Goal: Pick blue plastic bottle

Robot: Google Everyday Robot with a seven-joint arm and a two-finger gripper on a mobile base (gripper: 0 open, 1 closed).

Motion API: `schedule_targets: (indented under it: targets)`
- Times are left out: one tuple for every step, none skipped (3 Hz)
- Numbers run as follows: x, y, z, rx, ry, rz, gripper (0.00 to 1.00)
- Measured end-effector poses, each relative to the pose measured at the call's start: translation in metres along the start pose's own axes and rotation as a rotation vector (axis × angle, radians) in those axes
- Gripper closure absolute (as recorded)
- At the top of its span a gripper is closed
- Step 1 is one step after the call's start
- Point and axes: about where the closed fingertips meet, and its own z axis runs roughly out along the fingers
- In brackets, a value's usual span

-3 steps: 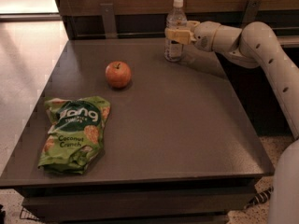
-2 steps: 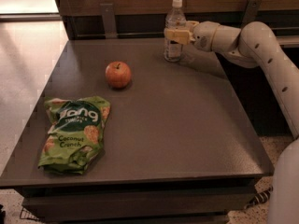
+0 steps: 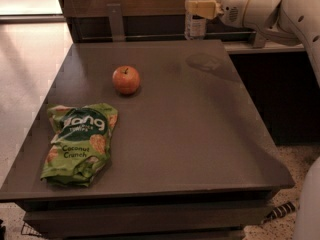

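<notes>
The blue plastic bottle [image 3: 195,28] is a slim clear bottle with a pale label, at the top of the camera view; its cap is cut off by the top edge. My gripper [image 3: 200,7] reaches in from the right and is shut on the bottle's middle. The bottle hangs upright in the air above the far edge of the dark table [image 3: 200,134]. Its shadow [image 3: 206,62] lies on the tabletop below it.
A red apple [image 3: 126,79] stands on the table's left middle. A green snack bag [image 3: 80,143] lies at the front left. A wooden wall with a ledge [image 3: 150,14] runs behind the table. My white arm [image 3: 280,9] spans the top right.
The bottle stood on the far part of the table with my gripper around it; now it is raised off the surface, still in the gripper. The apple and bag have not moved.
</notes>
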Motion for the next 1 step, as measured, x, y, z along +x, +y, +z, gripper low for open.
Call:
schedule_targets:
  targets:
    - [-0.0303, -0.0024, -0.0096, 0.019, -0.011, -0.022, 1.00]
